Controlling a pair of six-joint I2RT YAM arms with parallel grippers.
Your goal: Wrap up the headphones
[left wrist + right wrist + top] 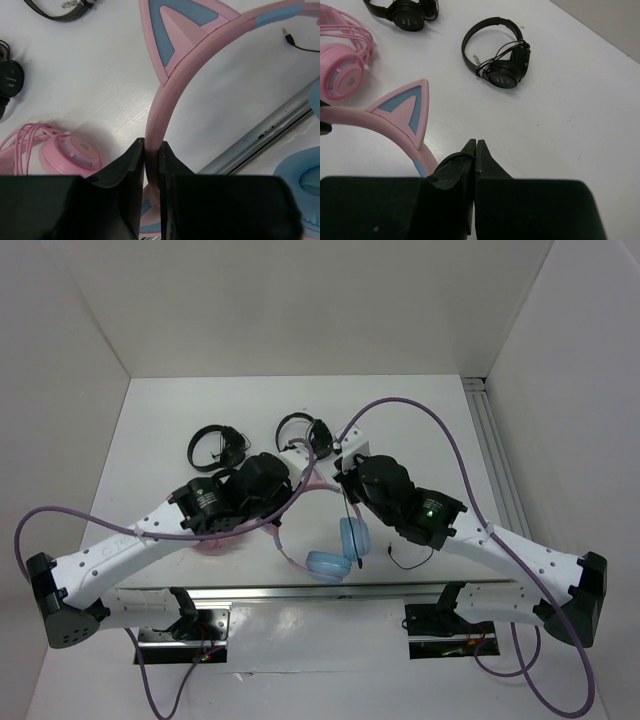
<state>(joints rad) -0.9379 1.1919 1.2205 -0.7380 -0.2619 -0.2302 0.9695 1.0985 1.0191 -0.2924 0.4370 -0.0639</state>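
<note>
L gripper (152,146) clamps headphones (175,35) by headband; R gripper (475,145) pinches their cable (451,158).

We see a white table (150,430) carrying one black headset (217,448) at eleven o'clock, a second black headset (305,430) near twelve, and pink headphones (70,154) with bunched cord at eight, near the metal rail (330,592) at six.

Top camera looks down; both close wrist cameras share the headphones (186,75).
</note>
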